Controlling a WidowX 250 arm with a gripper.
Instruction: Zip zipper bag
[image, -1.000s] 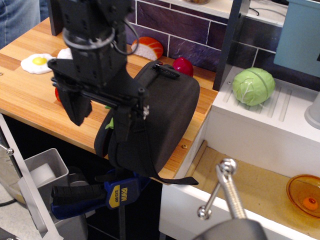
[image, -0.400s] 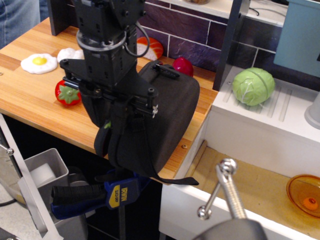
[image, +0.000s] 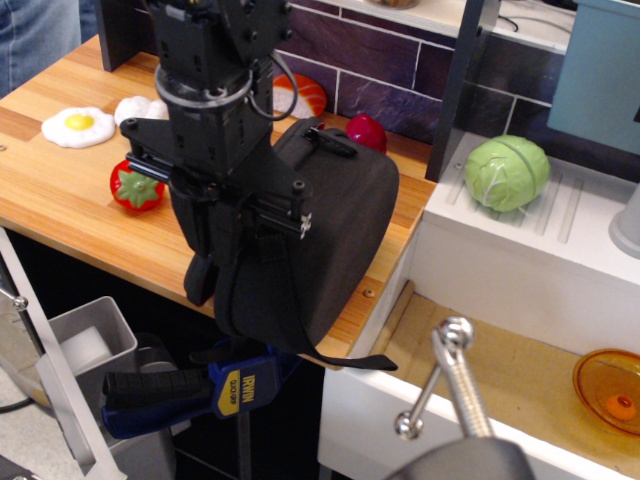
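Zipper bag (image: 335, 235) stood on edge at wooden counter's (image: 60, 195) front lip, handle uppermost, long axis running toward tiled wall. Gripper (image: 225, 235) pressed against its near face, claw state impossible to tell. Strawberry toy (image: 135, 187) lay just left.

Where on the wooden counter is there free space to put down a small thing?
Bare wood lies along the front edge of the counter, left of the strawberry and below the fried egg. It is crowded at the right end, where the gripper works against the zipper bag, with the red ball behind.
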